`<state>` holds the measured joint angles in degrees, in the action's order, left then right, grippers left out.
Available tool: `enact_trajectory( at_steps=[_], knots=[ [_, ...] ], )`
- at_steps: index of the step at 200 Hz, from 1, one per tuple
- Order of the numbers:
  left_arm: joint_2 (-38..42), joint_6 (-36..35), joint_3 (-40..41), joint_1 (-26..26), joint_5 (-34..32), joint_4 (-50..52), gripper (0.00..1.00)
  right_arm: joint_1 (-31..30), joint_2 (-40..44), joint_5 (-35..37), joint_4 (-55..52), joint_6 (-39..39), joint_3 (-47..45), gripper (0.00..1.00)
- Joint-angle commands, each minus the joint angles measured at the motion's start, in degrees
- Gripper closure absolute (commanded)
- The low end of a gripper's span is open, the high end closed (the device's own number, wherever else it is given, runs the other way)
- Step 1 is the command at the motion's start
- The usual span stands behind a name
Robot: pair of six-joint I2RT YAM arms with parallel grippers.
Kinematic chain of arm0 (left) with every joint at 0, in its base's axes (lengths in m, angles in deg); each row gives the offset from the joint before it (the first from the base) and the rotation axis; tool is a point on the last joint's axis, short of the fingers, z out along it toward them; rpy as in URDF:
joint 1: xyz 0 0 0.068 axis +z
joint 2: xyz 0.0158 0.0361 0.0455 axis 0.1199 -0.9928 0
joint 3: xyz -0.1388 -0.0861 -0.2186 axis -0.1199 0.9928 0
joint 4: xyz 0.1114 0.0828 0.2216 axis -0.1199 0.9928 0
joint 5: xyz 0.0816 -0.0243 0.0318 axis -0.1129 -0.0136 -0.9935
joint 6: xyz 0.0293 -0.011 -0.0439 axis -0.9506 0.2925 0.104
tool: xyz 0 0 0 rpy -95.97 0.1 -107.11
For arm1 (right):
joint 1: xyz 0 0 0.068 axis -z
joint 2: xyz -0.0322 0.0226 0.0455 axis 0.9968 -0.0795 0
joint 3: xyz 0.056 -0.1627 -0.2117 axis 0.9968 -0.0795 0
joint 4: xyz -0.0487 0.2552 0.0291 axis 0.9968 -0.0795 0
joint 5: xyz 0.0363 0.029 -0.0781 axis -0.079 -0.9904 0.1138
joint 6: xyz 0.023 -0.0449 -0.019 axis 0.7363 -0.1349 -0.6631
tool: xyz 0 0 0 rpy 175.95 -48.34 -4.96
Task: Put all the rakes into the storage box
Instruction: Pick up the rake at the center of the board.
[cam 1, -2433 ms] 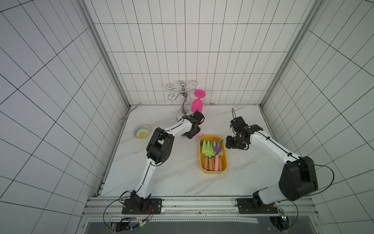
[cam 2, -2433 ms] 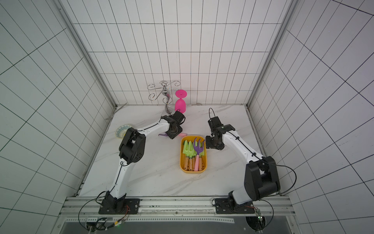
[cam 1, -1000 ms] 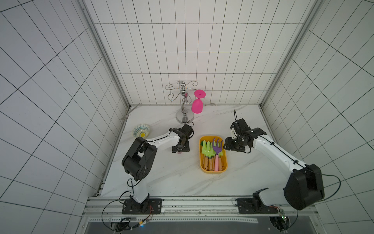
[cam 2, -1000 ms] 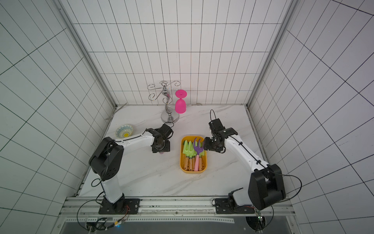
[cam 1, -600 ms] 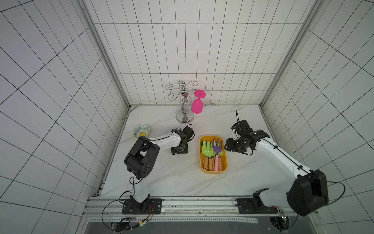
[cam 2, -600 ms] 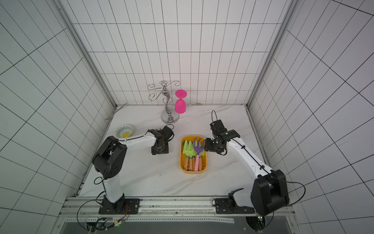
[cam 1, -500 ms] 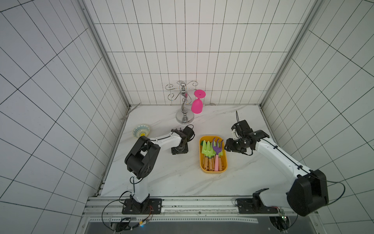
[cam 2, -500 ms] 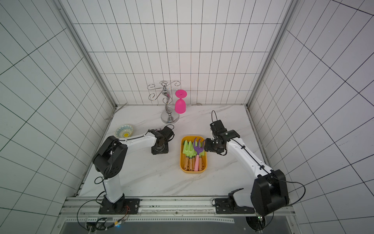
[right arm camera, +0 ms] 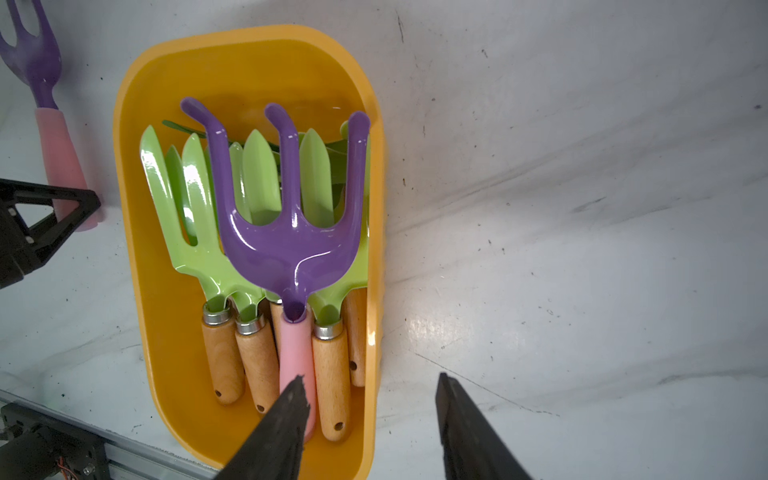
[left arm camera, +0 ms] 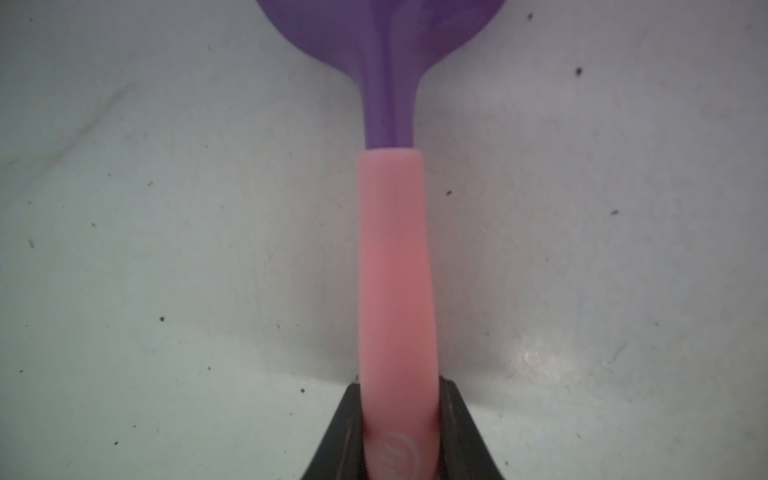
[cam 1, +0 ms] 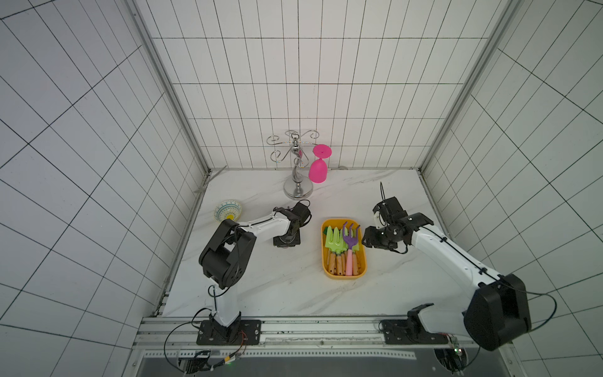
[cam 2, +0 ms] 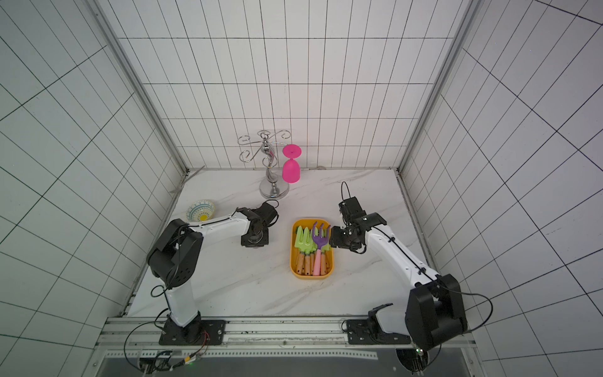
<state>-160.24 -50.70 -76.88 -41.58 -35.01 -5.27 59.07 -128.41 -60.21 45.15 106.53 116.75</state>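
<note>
Left claw: pinches the rake by its pink handle.
Rake: flat on the table, near the storage box.
Right claw: open, holds nothing.
Tip: lift level, clear the rim.

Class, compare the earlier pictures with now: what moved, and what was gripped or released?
The left gripper drew back from beside the glass stand toward the robot's base, and its jaws shut on the pink handle of the purple rake lying on the table. The right gripper, open, barely shifted beside the storage box. The box, bowl and pink glass stayed put.
</note>
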Motion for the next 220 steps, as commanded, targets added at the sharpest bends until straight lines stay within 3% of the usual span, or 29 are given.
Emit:
enact_trajectory(
  at_steps=[1,34,66,98,120,137,159,220],
  knots=[
    [10.7,-5.9,0.5,0.1,7.3,0.6,0.86,-0.5,2.7,-5.0,3.7,-0.3,-2.3,0.46],
    [25.0,-10.4,4.2,1.0,23.3,-4.7,0.89,-0.5,6.6,-17.9,16.7,1.9,-6.0,0.42],
    [33.1,-12.0,8.7,2.1,42.8,-12.7,0.90,-0.8,10.6,-31.1,41.8,11.0,-14.7,0.33],
    [37.5,-7.2,14.3,2.5,53.2,-24.0,0.91,-2.4,11.2,-36.0,60.5,15.7,-20.2,0.32],
    [38.8,-0.2,18.2,3.2,59.7,-36.0,0.92,-5.6,10.0,-36.4,72.3,17.7,-22.8,0.33],
    [38.4,4.1,19.7,3.6,63.3,-43.4,0.93,-7.9,8.8,-34.9,83.0,21.0,-25.1,0.34],
    [37.6,8.5,21.3,3.4,65.9,-51.0,0.94,-10.4,7.2,-32.7,86.6,20.8,-24.9,0.35],
    [35.5,9.8,22.5,2.2,67.4,-56.3,0.93,-12.6,1.9,-31.1,100.8,27.1,-25.0,0.37]
  ],
)
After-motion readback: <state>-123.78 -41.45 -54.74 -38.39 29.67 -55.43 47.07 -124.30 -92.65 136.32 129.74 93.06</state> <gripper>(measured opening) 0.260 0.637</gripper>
